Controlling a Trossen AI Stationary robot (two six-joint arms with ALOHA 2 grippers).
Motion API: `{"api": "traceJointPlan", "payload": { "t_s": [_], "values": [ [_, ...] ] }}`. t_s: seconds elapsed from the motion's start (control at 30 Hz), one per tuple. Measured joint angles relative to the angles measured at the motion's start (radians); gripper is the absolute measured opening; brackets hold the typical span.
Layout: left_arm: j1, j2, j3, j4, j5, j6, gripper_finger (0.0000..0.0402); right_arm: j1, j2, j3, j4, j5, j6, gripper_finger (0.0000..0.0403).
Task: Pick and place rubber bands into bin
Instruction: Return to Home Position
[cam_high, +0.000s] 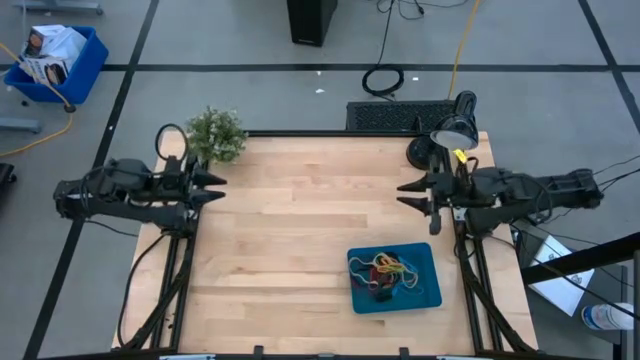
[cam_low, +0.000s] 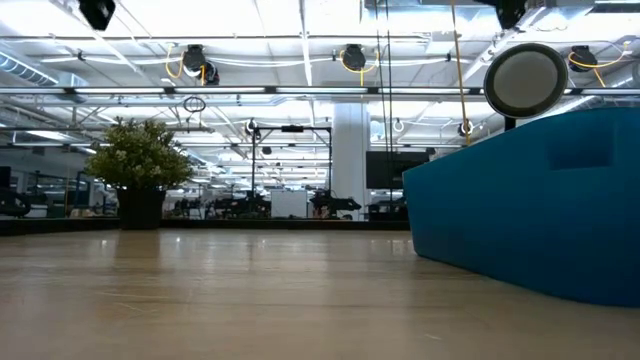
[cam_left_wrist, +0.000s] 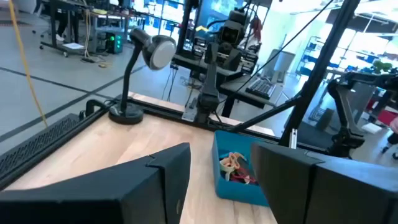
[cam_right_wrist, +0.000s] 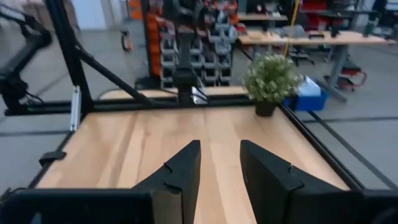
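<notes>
Rubber bands (cam_high: 385, 268) lie heaped inside bin (cam_high: 432, 294), on the table's right side; tangled, count unclear. Left gripper (cam_high: 219, 188) at left edge, fingers parted, empty. Right gripper (cam_high: 402, 194) opposite, narrowly parted, empty.

From my screens I see a pale wooden bench (cam_high: 300, 230) standing on a grey floor (cam_high: 230, 40) crossed by dark tape lines, with a small potted plant (cam_high: 215, 133) at the bench's far left corner and a desk lamp (cam_high: 450, 135) at its far right corner. Beyond the far edge a coiled black cable (cam_high: 367, 82) and a dark cabinet (cam_high: 311, 20) sit on the floor, and a bright-blue crate (cam_high: 92, 55) of papers stands well off to the left. Looking level across the bench, I see a large hall with rows of ceiling lights (cam_low: 250, 15), a white column (cam_low: 352, 150), and work tables (cam_right_wrist: 323, 37) farther back.
</notes>
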Motion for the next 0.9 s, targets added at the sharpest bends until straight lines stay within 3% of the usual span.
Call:
{"api": "traceJointPlan", "payload": {
  "t_s": [0.13, 0.27, 0.6, 0.9],
  "values": [
    [0.0, -0.08, -0.071, 0.0, -0.02, -0.007, 0.0175, -0.108, -0.045, -0.116, 0.153, -0.148, 0.01, 0.011],
    [0.0, -0.151, -0.145, 0.001, -0.044, -0.015, 0.0175, -0.189, -0.113, -0.21, 0.178, -0.229, 0.047, 0.0108],
    [0.0, -0.346, -0.365, 0.148, -0.043, -0.036, 0.0175, -0.254, -0.322, -0.354, 0.19, -0.234, 0.09, 0.0107],
    [0.0, -0.345, -0.379, 0.141, -0.016, -0.023, 0.0175, -0.254, -0.46, -0.552, 0.413, -0.233, 0.1, 0.0107]
  ]
}}
